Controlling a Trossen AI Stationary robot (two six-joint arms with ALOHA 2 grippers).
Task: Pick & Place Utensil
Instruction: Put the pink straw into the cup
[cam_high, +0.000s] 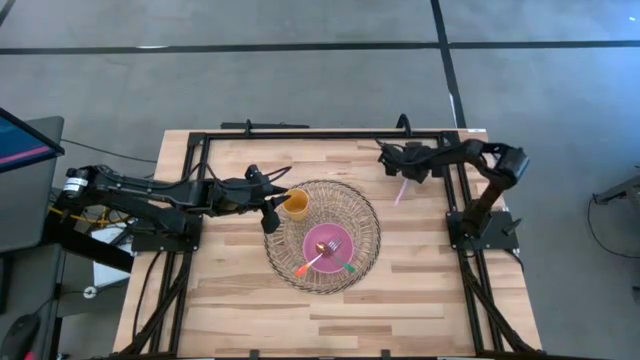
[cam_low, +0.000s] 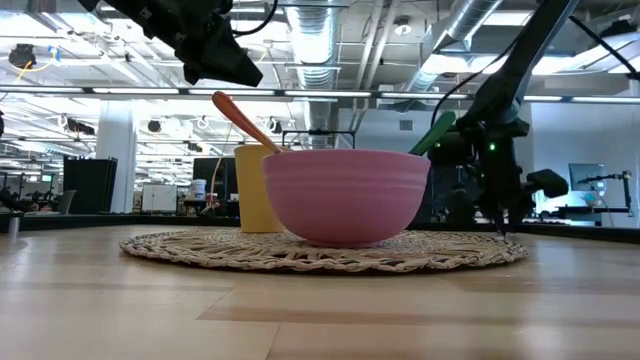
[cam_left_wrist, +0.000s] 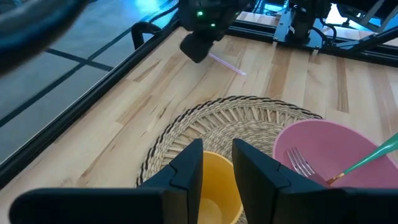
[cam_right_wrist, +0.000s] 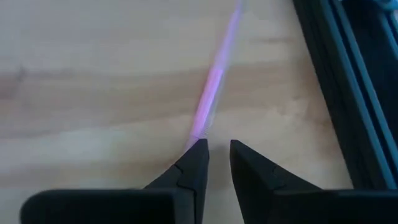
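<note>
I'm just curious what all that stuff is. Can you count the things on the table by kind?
Utensils: 3 (orange-handled fork, green-handled utensil, pink one on the wood)
Bowls: 1 (pink bowl)
Cups: 1 (yellow cup)
Mats: 1 (woven mat)
Total: 6

A woven mat (cam_high: 322, 236) lies mid-table, carrying a bowl (cam_high: 328, 246) with a cup (cam_high: 296, 205) just beside it toward the left arm. Two utensils (cam_high: 322, 257) rest in the bowl. Off the mat, near the right arm, lies what seems a thin straw (cam_high: 402, 189).
</note>
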